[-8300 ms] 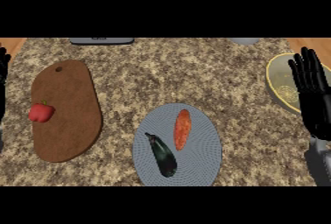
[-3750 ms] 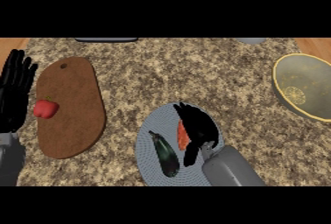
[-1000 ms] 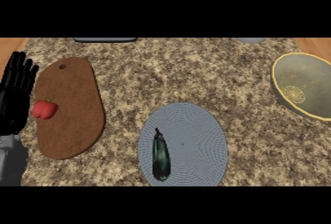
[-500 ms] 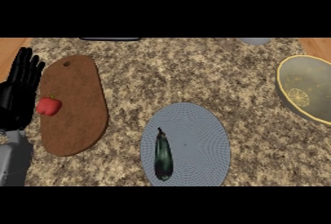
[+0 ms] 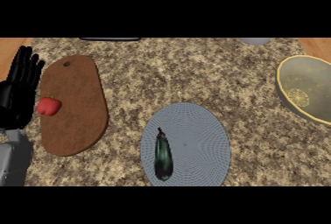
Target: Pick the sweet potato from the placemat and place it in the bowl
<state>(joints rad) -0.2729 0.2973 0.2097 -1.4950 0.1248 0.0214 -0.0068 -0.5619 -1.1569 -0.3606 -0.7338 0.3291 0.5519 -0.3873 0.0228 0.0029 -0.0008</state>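
Left hand (image 5: pixel 18 94) rests at left edge, fingers straight, holding nothing. Right hand, sweet potato out of view. Placemat (image 5: pixel 200 131) holds only eggplant (image 5: pixel 162 156). Risk: unseen potato missing bowl (image 5: pixel 309 92), striking rim.

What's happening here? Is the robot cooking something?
Nothing is being handled in this view. The left hand rests open at the left edge, fingers up, beside a cutting board with a red pepper on it. A grey placemat holds only an eggplant; no sweet potato shows on it. The bowl sits at the right edge. The right hand is out of view.
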